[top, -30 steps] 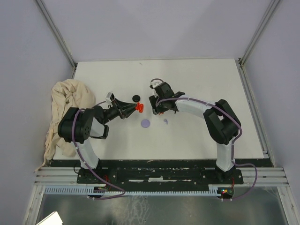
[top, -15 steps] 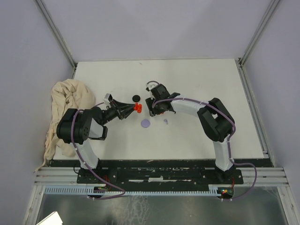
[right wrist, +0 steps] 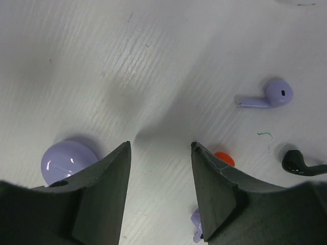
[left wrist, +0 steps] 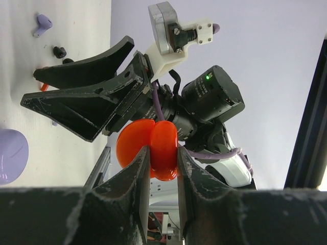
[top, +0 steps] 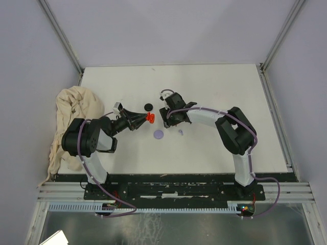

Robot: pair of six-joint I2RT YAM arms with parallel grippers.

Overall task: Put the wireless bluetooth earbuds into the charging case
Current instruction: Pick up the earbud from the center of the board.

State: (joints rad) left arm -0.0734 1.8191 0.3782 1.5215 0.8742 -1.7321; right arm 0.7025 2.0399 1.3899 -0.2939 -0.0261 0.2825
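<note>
The left arm's jaws are clenched on a red charging case point(left wrist: 153, 150), a glossy, rounded plastic shell whose two lobes suggest it sits hinged open. It is held off the worktop point(top: 214, 87), just beyond the lilac disc point(top: 159, 134) and slightly to its left in the overhead view. The right arm's jaws are released, partly open and hovering low over the worktop just beyond and right of that disc. The earbuds lie loose to the disc's right: a lilac earbud point(right wrist: 265, 97) with a smooth bulb and short stem, a black earbud point(right wrist: 301, 163) farther right, a small red earbud point(right wrist: 224, 158) half hidden behind a finger, and a second lilac piece point(right wrist: 196, 222) barely showing. The step in hand appears to be picking one bud to feed into the case. The buds are tiny, slick and curved, so the right jaws would do best to drop straight down, straddle the stem rather than the bulb, and close gently so it does not squirt sideways. A smooth black disc point(top: 148, 106) lies beyond the lilac one; a rumpled cream cloth point(top: 69, 112) sits far left of it
</note>
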